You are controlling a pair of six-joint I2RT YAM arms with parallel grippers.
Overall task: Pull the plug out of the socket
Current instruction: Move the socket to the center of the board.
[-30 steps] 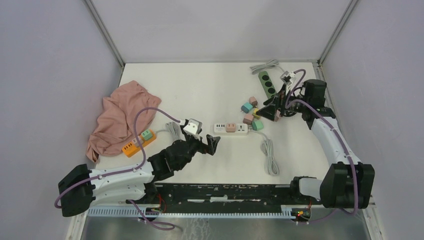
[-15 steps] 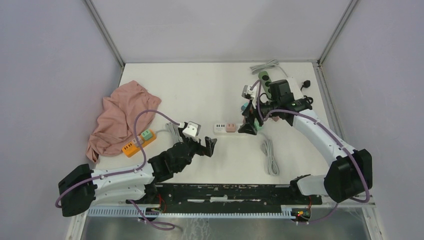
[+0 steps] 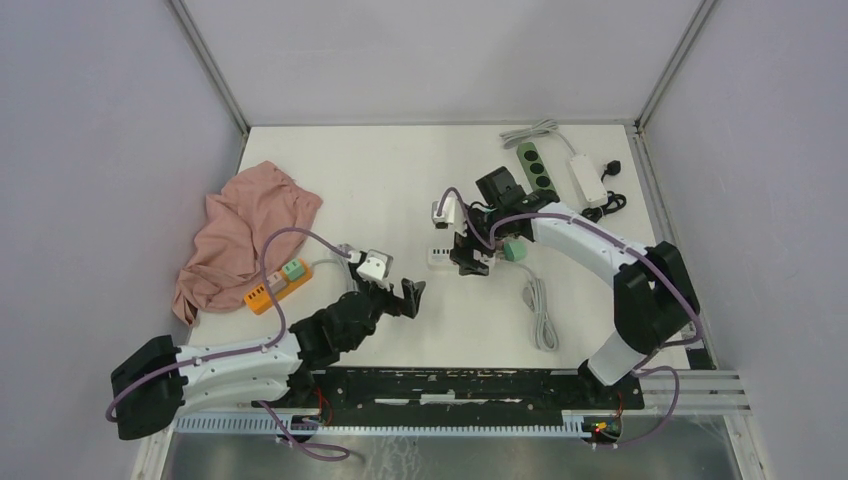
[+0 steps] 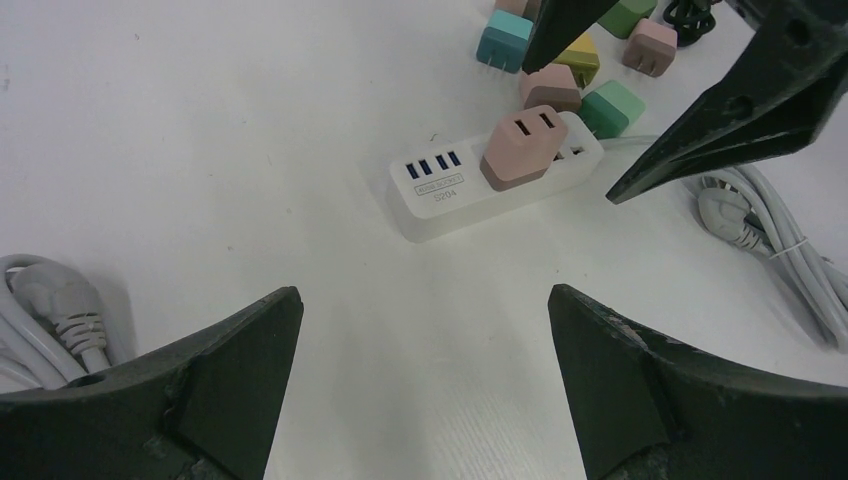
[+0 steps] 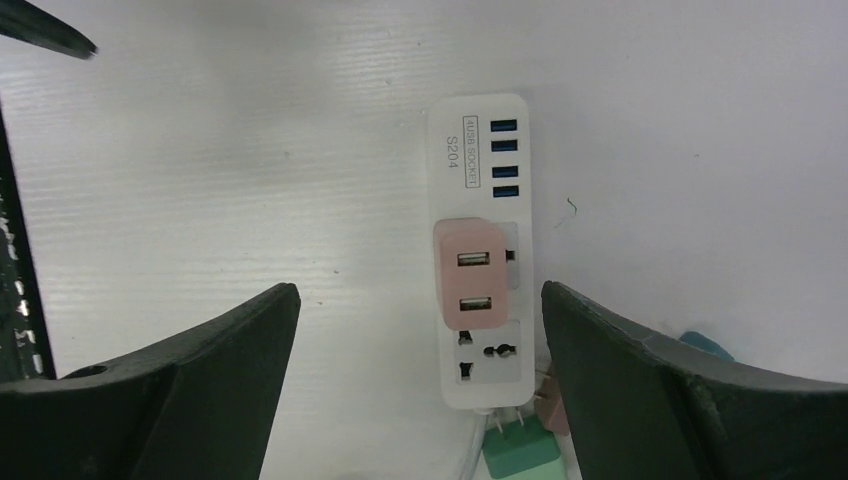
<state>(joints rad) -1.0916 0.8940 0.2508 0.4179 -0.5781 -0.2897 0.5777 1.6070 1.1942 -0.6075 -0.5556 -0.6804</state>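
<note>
pink plug (image 5: 477, 277) sits pushed into the white power strip (image 5: 478, 140), which lies near the middle of the table (image 3: 400, 170), slightly towards its right edge. the right claw (image 5: 420, 288) hangs over the strip, jaws spread wide on either side of the plug, gripping nothing. the left claw (image 4: 425, 292), nearer the table's near edge, faces the strip, equally wide and empty.

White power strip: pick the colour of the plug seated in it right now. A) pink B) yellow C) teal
A: the right wrist view shows a pink plug pushed into the white power strip, and it is the only plug seated in the strip.
</note>
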